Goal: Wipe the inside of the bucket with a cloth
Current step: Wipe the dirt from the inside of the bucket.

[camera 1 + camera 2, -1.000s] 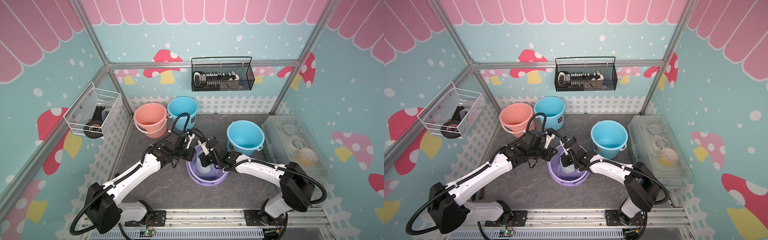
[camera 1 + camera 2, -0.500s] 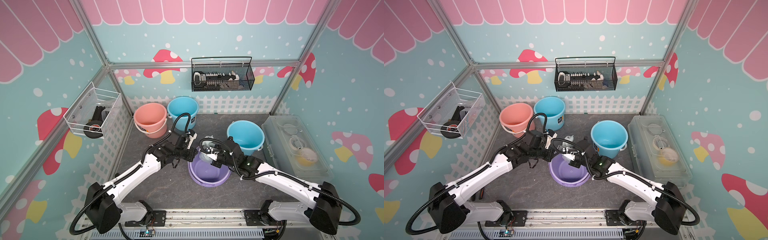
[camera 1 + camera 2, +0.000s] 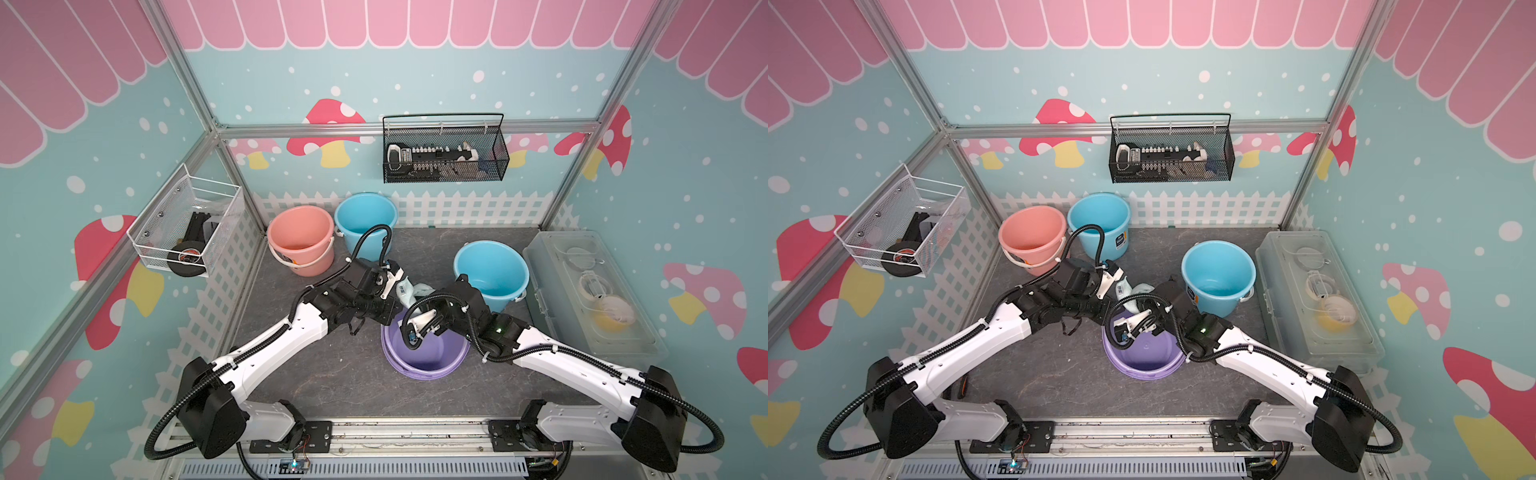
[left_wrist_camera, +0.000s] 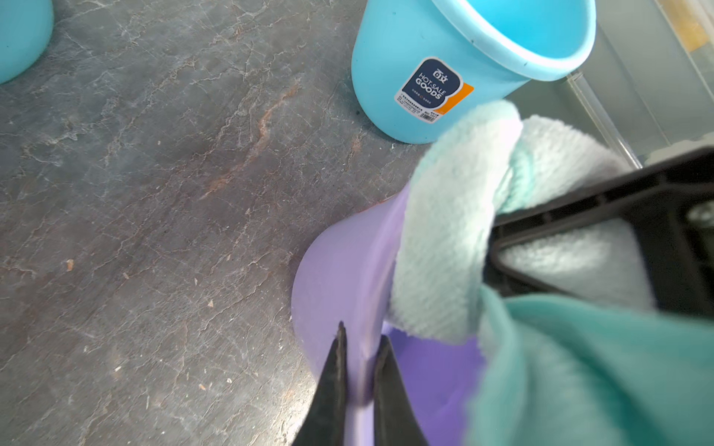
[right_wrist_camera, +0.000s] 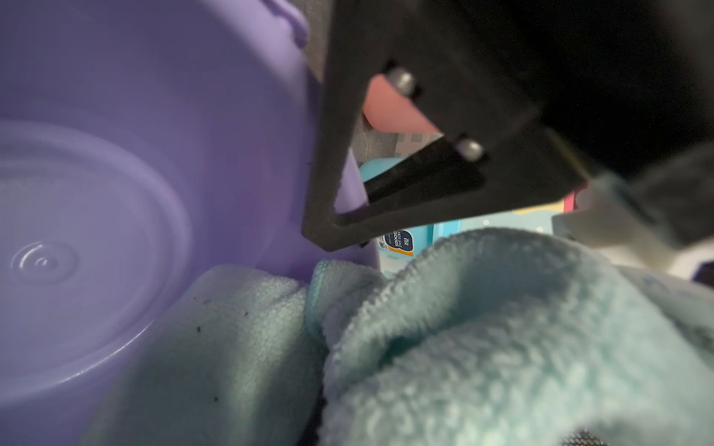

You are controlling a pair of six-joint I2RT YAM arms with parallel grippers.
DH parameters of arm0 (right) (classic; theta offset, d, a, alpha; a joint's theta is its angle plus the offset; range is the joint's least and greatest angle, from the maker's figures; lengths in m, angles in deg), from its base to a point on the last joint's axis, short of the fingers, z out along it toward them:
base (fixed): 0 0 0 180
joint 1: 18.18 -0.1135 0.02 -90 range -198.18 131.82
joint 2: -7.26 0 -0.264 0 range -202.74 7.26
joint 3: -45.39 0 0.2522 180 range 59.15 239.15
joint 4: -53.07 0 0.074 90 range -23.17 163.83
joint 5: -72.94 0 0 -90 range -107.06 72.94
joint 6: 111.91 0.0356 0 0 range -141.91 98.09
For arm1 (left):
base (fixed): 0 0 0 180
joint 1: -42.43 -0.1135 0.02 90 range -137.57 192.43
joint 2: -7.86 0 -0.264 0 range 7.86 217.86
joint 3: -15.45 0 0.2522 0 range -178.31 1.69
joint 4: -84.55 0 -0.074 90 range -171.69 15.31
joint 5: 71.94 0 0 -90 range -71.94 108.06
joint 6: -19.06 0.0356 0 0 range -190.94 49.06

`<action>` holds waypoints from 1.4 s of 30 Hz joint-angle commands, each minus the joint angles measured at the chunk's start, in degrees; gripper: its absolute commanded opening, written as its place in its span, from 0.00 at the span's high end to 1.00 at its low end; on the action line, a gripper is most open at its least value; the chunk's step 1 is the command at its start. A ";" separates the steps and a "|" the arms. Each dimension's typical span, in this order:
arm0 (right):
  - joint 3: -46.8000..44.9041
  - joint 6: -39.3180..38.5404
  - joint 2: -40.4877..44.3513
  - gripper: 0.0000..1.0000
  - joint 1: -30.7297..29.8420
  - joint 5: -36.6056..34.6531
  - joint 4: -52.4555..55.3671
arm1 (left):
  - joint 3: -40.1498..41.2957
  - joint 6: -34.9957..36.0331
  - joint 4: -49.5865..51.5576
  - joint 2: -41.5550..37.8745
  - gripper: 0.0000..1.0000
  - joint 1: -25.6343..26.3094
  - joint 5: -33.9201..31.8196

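One cloth (image 3: 409,291), pale mint, bunched at the far rim of the purple bucket (image 3: 424,371); same in both top views (image 3: 1134,292). Left wrist view: a thick fold of it (image 4: 444,239) drapes over the rim and down the inner wall. Right wrist view: more of it (image 5: 502,328) lies against the inside wall, close to the ringed purple floor (image 5: 96,239)

Right gripper (image 4: 498,247): clamped on the cloth, with fabric wrapped round the one black finger that shows

Left gripper (image 4: 361,336): pinched narrow on the purple rim, one finger outside the wall and one inside

Purple bucket sits mid-table between the two arms and appears tipped, mouth leaning toward the arm bases. Inside it are the cloth's lower folds and the right gripper's end

Near blue bucket (image 3: 500,299) stands upright, just beyond and to the right of the purple one, sticker on its side (image 4: 429,90), its blue floor in plain sight

Pink bucket (image 3: 301,266) and rear blue bucket (image 3: 347,232) stand upright side by side at the back left, close together. Each shows its own bare floor

Clear box (image 3: 548,307) sits along the right edge, lid on, with pale round items and something yellowish inside; I cannot tell what they are

Black mesh basket (image 3: 444,176) hangs on the back wall, holding black-and-white parts, unidentified

White wire basket (image 3: 143,249) hangs on the left wall, a dark roll inside
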 commanded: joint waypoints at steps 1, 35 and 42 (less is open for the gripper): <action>-2.54 -5.66 -0.80 1.00 0.08 1.65 -1.12 | -2.76 1.86 2.82 0.03 1.00 2.15 2.99; -6.65 -8.03 0.05 1.00 0.00 4.45 -2.64 | -2.29 -1.28 3.22 -1.72 1.00 4.79 1.62; -3.35 -14.32 2.25 1.00 -0.08 2.07 -1.09 | -1.96 -0.98 2.74 -2.54 1.00 4.79 0.21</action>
